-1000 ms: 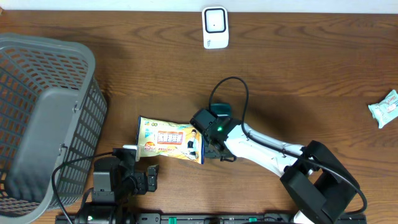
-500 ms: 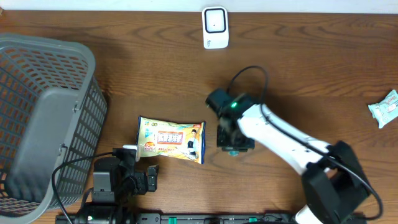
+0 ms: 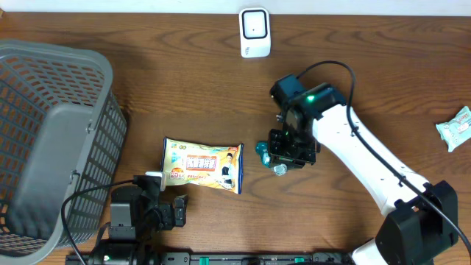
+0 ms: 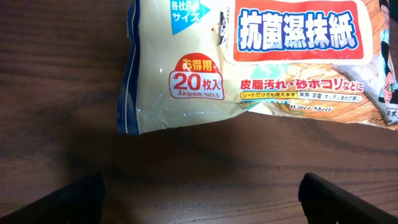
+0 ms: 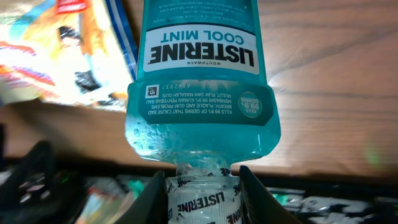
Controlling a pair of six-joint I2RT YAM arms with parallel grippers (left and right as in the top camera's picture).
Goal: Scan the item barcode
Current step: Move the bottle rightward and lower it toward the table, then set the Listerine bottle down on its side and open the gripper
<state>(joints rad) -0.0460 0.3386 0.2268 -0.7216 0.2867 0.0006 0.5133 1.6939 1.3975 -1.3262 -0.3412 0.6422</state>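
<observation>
Since the right fingers (image 5: 153, 200) are clamped on the capped neck of the mouthwash bottle (image 5: 202, 81), one on each side, the bottle pretty much sticks straight out ahead of them. From overhead only a bit of its teal body peeks out from under the right arm. That bit sits just right of the wipes packet (image 3: 202, 165) and well apart from the white scanner (image 3: 255, 33) up at the far edge. Can't tell if it's touching the tabletop (image 3: 368, 66) or held clear of it. The left fingers (image 4: 68, 202) are spread wide with nothing between them, near the wipes packet but not touching it.

Tabletop is dark brown wood grain. A grey mesh basket (image 3: 51, 147) takes up the left side, and a small pale packet (image 3: 458, 126) lies way off at the right edge.

Bottle's clear with blue-green liquid inside. The label reads LISTERINE COOL MINT, there's fine print on a band near the shoulder, and the brand name shows again on the white cap seal.
</observation>
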